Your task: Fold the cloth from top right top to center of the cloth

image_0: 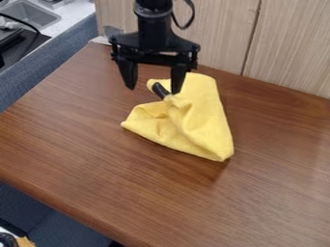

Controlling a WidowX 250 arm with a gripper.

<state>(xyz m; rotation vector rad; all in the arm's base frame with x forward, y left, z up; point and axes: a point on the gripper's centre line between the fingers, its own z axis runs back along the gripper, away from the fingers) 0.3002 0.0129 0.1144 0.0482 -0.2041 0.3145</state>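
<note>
Presently, the black gripper [153,90] hangs from the top edge of the view, and its two fingers [129,76] are standing wide apart, pointing down. Below it, the yellow cloth [205,111] lies on the brown wooden table [97,159], in the upper middle part of the view. The cloth is bunched and has several folds; one corner points to the left, another one points to the lower right, and the upper end is rounded. One finger overlaps the upper part of the cloth in the view, but I cannot tell if it touches the fabric. Just beside this finger, a short black object [159,89] lies tilted against the cloth. Behind the table stands a light wooden panel [290,48], and in the upper left corner one can see a metal sink [32,13].
</note>
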